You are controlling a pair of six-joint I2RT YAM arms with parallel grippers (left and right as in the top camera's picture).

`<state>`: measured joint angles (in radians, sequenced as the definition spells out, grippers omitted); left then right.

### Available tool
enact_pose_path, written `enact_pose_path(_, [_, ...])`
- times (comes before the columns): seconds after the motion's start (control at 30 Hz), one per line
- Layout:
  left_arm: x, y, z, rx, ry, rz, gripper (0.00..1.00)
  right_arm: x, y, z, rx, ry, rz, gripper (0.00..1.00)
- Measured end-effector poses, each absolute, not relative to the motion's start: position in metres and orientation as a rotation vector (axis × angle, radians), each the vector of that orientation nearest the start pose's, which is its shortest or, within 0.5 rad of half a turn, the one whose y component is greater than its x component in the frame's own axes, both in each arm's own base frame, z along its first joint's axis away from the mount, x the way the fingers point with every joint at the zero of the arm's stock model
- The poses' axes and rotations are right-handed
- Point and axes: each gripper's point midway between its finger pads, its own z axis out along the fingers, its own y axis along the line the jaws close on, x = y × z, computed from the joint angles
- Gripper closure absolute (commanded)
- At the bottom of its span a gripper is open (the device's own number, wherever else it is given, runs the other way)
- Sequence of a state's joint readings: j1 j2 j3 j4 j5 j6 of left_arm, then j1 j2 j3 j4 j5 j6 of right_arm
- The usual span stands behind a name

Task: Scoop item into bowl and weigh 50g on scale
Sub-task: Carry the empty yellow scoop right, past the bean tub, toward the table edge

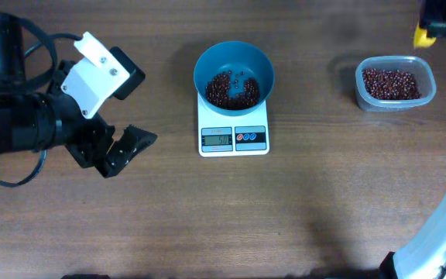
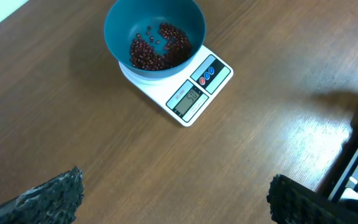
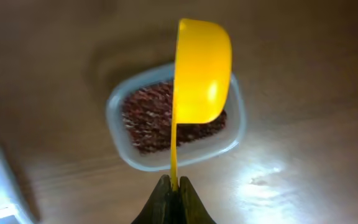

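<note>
1. On the scale [image 1: 233, 138], the bowl [image 1: 233, 74] holds the beans [image 1: 233, 89]; your left tool [image 2: 176, 196] hangs wide open, empty, well aside.
2. Your right tool [image 3: 173, 186] pinches the yellow scoop [image 3: 202, 71] by its handle above the tub [image 3: 114, 118]; adding more could overshoot the weight.

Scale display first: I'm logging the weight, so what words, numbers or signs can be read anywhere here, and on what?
"50": on the scale, on its display, left wrist view.
Same display from overhead: too blurred to read.
Scale buttons: marks, if any, too small to read.
Bowl, tub, scoop: no text.
</note>
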<state>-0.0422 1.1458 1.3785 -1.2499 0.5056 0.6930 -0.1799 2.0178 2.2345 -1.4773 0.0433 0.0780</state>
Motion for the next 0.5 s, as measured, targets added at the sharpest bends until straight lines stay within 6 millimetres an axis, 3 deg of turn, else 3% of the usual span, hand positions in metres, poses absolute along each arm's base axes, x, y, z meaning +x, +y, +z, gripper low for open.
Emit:
enact_pose_path(0.1, [0.250, -0.094, 0.278, 1.043, 2.212, -0.376, 0.01, 0.432, -0.070, 0.270, 0.394, 2.703, 0.048, 0.96])
enact_pose_path(0.2, [0.250, -0.094, 0.278, 1.043, 2.212, -0.376, 0.01, 0.406, -0.060, 0.309, 0.436, 2.654, 0.101, 0.96])
enact_pose_path(0.3, [0.250, -0.094, 0.278, 1.043, 2.212, -0.376, 0.01, 0.366, -0.052, 0.349, 0.482, 2.581, 0.123, 0.96])
enact_pose_path(0.4, [0.250, -0.094, 0.278, 1.043, 2.212, -0.376, 0.01, 0.322, -0.049, 0.404, 0.486, 2.411, 0.090, 0.96])
enact_pose_path(0.5, [0.250, -0.094, 0.278, 1.043, 2.212, -0.376, 0.01, 0.253, -0.051, 0.461, 0.488, 2.196, 0.000, 0.96])
